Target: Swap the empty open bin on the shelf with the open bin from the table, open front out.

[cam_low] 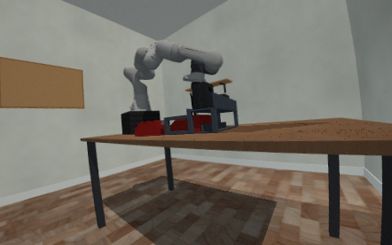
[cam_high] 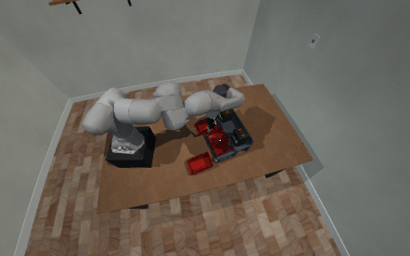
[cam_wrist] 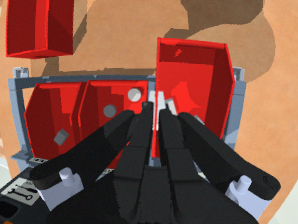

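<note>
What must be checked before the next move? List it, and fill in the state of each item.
1. Black fingers shut on the side wall of the red open bin with parts: ok, the wall shows between them.
2. That bin holds its parts: ok, grey parts seen inside.
3. Its base is above the front lip of the dark grey shelf frame: cannot tell.
4. The two neighbouring red bins with grey parts sit in the shelf: ok.
5. The red open bin on the brown wooden table stands apart from the shelf: ok.
6. Parts inside that table bin: cannot tell, its interior is in shadow.
</note>
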